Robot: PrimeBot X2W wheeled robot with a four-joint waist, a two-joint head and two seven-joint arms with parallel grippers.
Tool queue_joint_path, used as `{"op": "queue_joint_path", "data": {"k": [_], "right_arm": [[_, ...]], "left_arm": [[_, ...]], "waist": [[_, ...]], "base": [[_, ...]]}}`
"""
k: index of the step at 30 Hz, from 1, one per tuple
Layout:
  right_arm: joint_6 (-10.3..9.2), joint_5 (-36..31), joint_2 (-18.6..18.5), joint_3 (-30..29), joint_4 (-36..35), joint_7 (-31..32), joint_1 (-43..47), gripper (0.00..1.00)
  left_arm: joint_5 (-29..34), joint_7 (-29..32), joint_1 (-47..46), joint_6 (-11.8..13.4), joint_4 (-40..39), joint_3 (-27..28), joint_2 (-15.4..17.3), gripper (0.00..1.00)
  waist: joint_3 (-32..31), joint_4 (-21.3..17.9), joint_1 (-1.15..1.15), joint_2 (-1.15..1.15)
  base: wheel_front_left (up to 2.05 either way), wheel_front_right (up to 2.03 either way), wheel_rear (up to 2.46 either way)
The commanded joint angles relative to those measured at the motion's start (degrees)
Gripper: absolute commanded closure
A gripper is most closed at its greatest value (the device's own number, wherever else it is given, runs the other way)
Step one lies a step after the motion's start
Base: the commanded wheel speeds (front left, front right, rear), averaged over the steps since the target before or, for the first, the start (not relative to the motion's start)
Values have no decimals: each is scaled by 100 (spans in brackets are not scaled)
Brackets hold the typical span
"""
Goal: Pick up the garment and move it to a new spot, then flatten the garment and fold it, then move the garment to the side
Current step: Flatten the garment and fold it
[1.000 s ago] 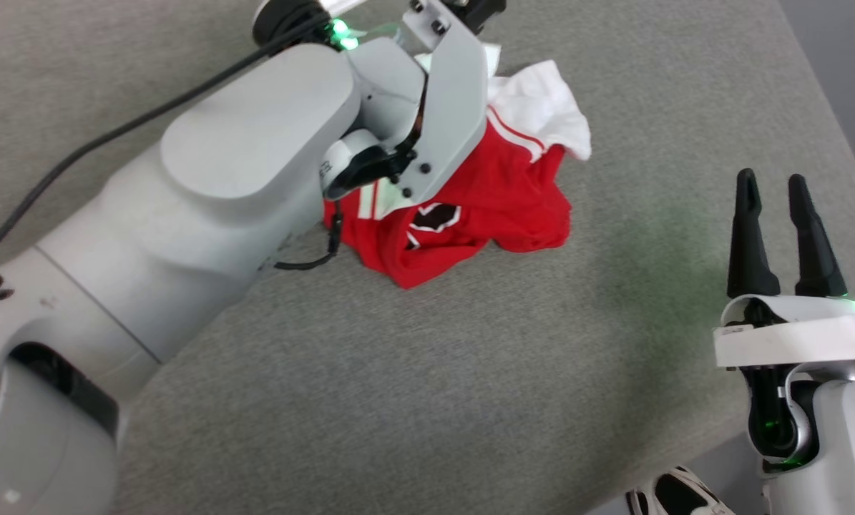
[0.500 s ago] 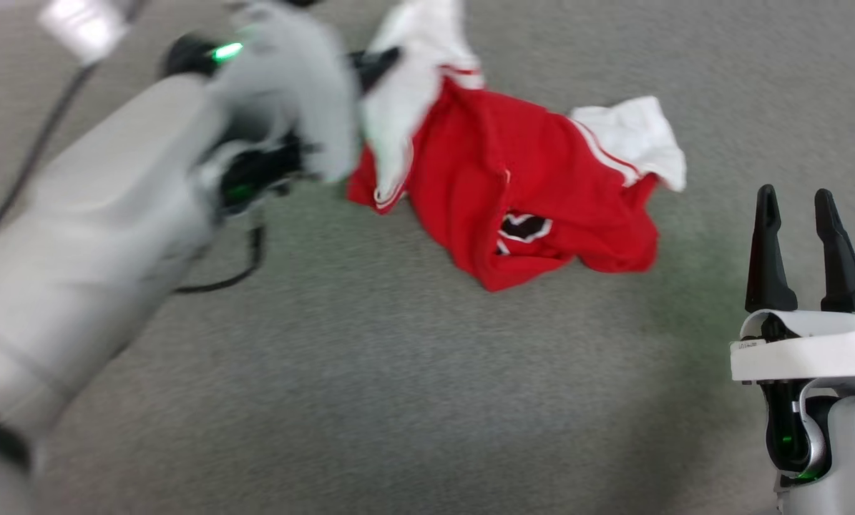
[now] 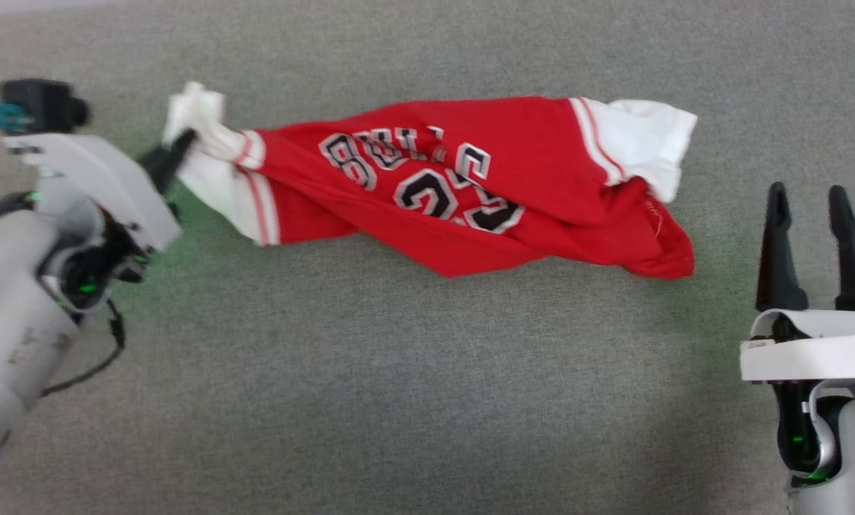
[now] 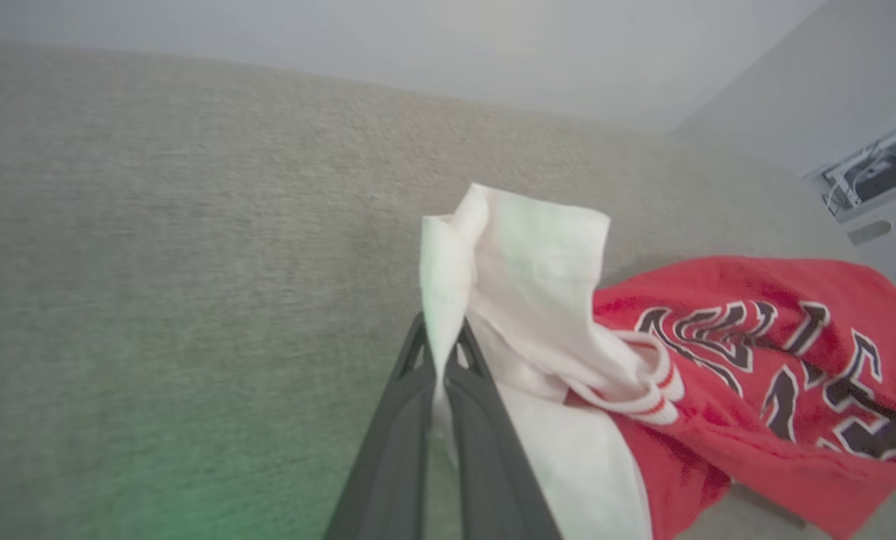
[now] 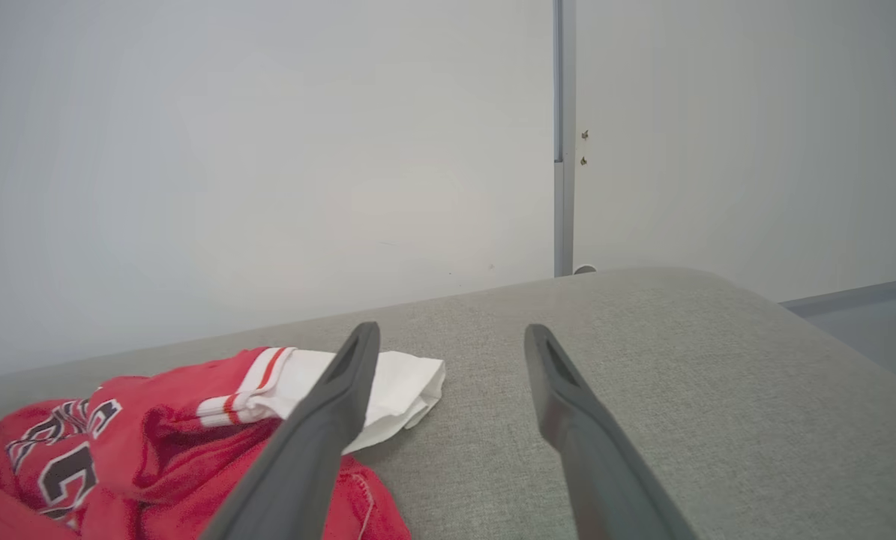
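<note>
The garment (image 3: 463,186), a red top with white sleeves, striped trim and black-and-white lettering, lies stretched across the grey surface in the head view. My left gripper (image 3: 184,139) at the far left is shut on its white sleeve end; the left wrist view shows the white cloth (image 4: 522,285) pinched between the closed dark fingers (image 4: 410,420). My right gripper (image 3: 817,197) stands open at the lower right, apart from the garment's right edge. In the right wrist view its two spread fingers (image 5: 320,427) show, the left one in front of the other white sleeve (image 5: 395,390), with nothing between them.
A grey fabric-covered surface (image 3: 398,372) holds everything. A black cable (image 3: 105,350) hangs by my left forearm. In the right wrist view a pale wall (image 5: 268,150) rises behind the surface, and the surface's rounded edge (image 5: 815,330) drops off to the right.
My left arm has swung to the left with the white sleeve in its grip, pulling the crumpled garment out long so its lettering shows. The head camera has shifted too. The right gripper stays open.
</note>
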Motion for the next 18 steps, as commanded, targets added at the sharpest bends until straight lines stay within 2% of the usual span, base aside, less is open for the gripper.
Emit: {"op": "queue_joint_path", "data": {"k": [1,5,13,15,17,18], "right_arm": [[-8,-32,-34,-61,-25,-28,59,0],[-8,-34,-55,-97,-54,-28,102,0],[-8,-48,-40,-80,-72,-28,95,0],[-8,-62,-48,-75,-73,-28,88,0],[-8,-81,-81,-67,-68,-28,76,0],[-8,-89,-91,-55,-64,-28,71,0]], "left_arm": [[-90,-88,23,12,56,89,49,100],[-251,-312,91,13,345,300,217,100],[-392,-207,295,14,996,318,167,99],[-358,-253,347,14,1051,302,159,84],[-409,-352,385,14,1117,357,148,53],[-428,-399,397,14,1142,381,143,33]], "waist": [[44,-41,0,0],[77,-67,0,0],[116,-71,0,0],[108,-58,0,0],[90,-34,0,0],[73,-22,0,0]], "base": [[0,0,0],[0,0,0],[0,0,0],[0,0,0],[0,0,0],[0,0,0]]}}
